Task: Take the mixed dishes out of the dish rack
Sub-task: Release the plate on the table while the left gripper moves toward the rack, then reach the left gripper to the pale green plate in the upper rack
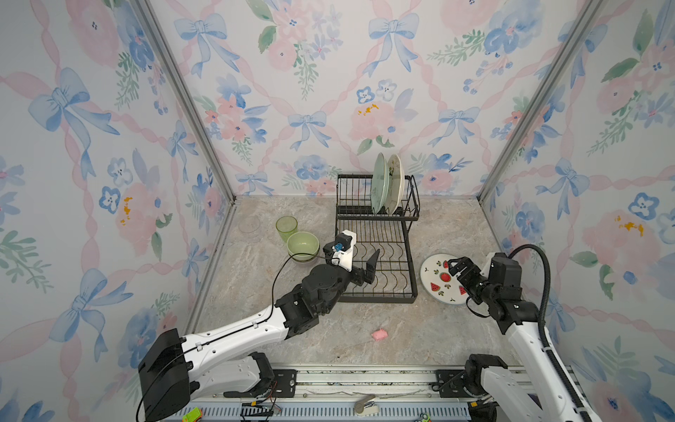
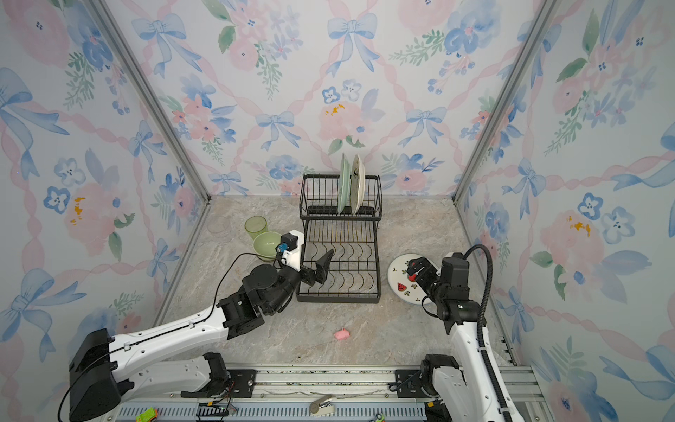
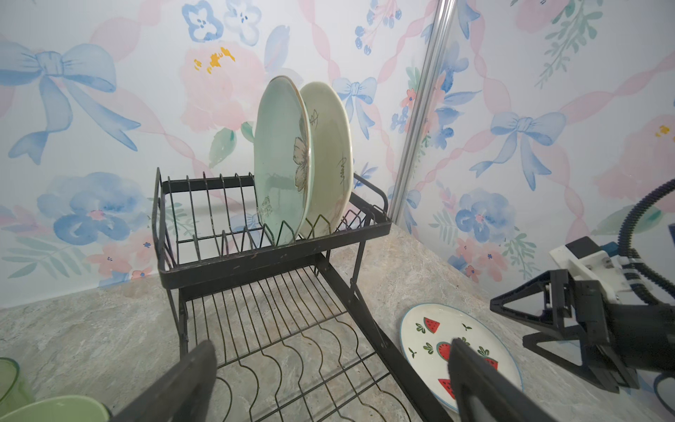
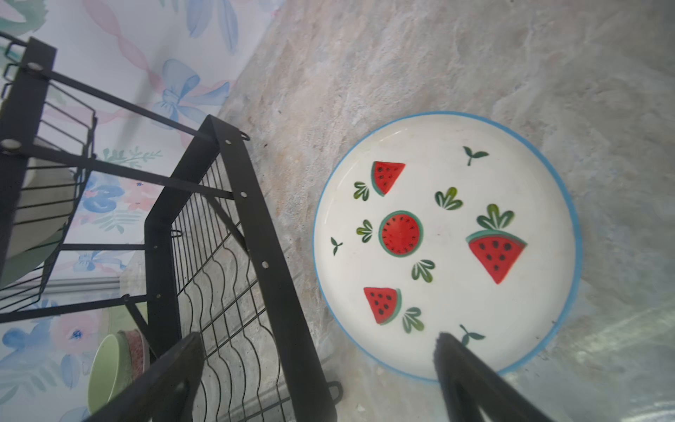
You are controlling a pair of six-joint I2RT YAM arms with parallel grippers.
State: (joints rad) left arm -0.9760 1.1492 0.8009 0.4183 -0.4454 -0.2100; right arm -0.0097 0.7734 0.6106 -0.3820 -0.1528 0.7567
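**Two plates yet to unload, both grippers empty**

Closest to the arm bases, a small pink lump point(image 1: 380, 334) lies on the marbled grey table point(image 1: 328, 343); it is no part of the job. Beyond it the left gripper point(image 3: 328, 356) hangs over the front of the black wire two-tier dish rack point(image 1: 380, 299). Its fingers are spread wide above the bare wavy dividers of the lower tier, with nothing between them. The right gripper point(image 1: 461, 268) sits low over the round white plate with watermelon prints and a blue rim point(image 4: 445, 241), fingers apart and gripping nothing. That plate lies flat on the table just beside the rack's right side.

Left of the rack stands a pale green glazed bowl point(image 1: 302, 245), apparently with a pink-patterned bowl point(image 4: 136, 352) under it. Behind those are a translucent green tumbler point(image 1: 286, 227) and a clear glass point(image 1: 249, 223).

Farthest back, the raised upper tier holds a pale green plate with a drawn flower point(image 3: 281, 160) and a cream plate with dark drawings point(image 3: 330, 157). Both stand on edge in neighbouring slots, very close together.

That closeness is the main hazard: a finger slid between them could knock the neighbour over. A glossy rim could also slip from narrow fingers and drop onto the wires below. The left fingers could snag the dividers as they rise, and the right gripper could clip the watermelon plate's rim or the rack's side rail.
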